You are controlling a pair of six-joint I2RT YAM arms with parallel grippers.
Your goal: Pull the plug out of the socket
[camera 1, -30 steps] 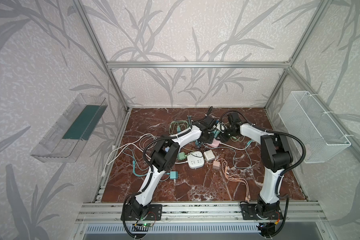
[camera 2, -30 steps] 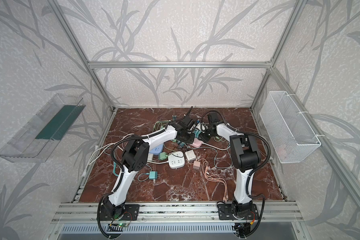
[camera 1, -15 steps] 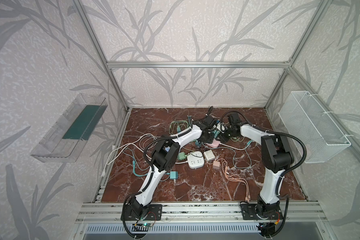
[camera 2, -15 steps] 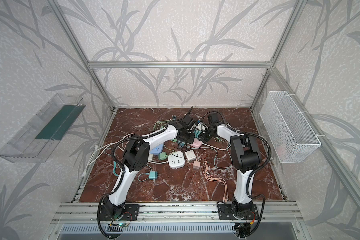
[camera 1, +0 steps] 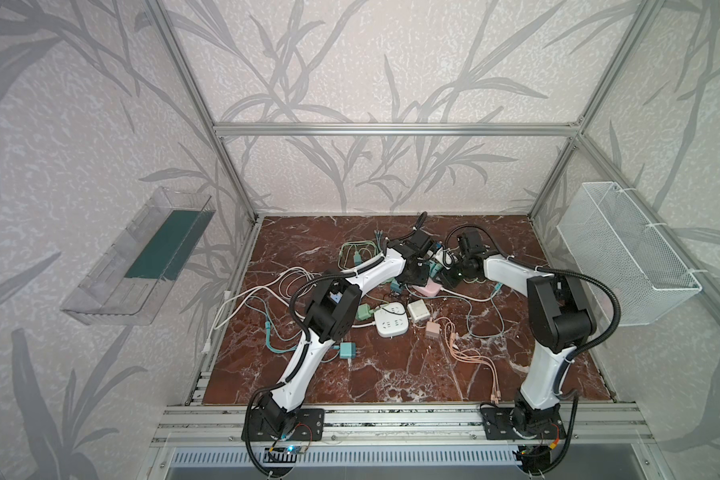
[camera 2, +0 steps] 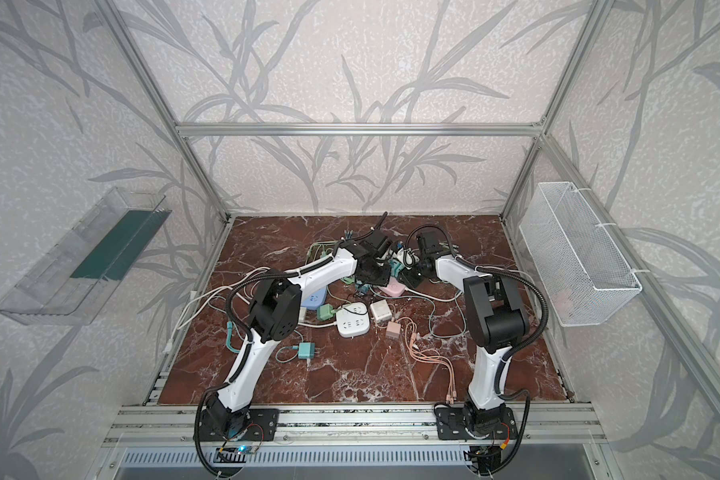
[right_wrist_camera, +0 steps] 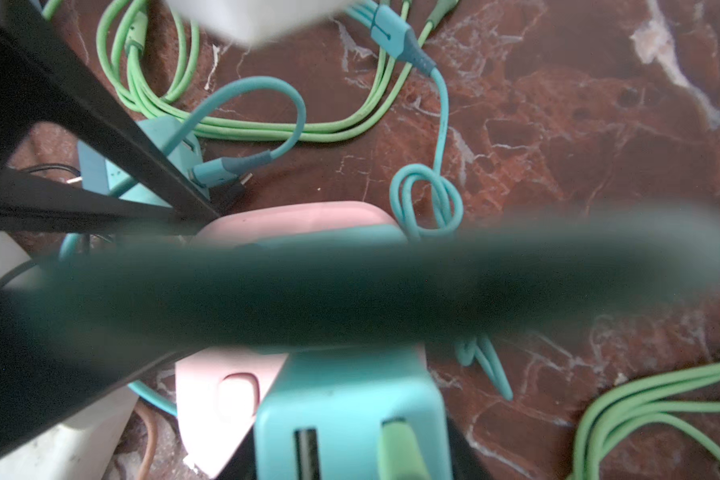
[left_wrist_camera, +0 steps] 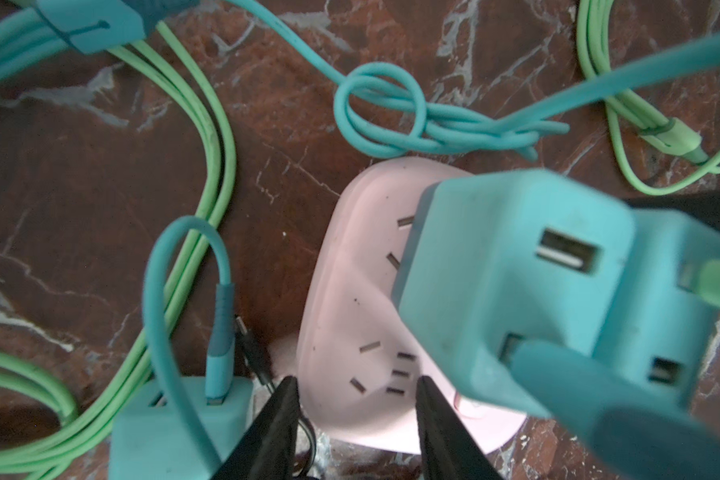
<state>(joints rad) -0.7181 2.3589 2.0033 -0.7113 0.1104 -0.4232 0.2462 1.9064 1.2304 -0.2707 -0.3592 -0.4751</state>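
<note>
Left wrist view puts the teal plug (left_wrist_camera: 508,282) over the pink socket (left_wrist_camera: 350,299); its prongs are hidden, so I cannot tell whether it is seated or lifted. The right pincer (right_wrist_camera: 346,465) is clamped on the plug's sides. The left pincer (left_wrist_camera: 356,380) stands apart, tips at the socket's end. In both top views the socket lies toward 12 o'clock on the tabletop (camera 1: 391,374), at 1 o'clock from a white power strip (camera 1: 391,324).

We log the socket (left_wrist_camera: 350,291) as pale pink with dark slots. The plug (left_wrist_camera: 495,291) on it is teal. Beside the socket, the cables (left_wrist_camera: 223,141) are light green and the knotted cord (left_wrist_camera: 454,133) is teal. Under the socket, the tabletop (left_wrist_camera: 80,187) is red-brown marble with white veins. Behind the socket, the walls (camera 1: 350,83) are pale with a grey leaf print.
</note>
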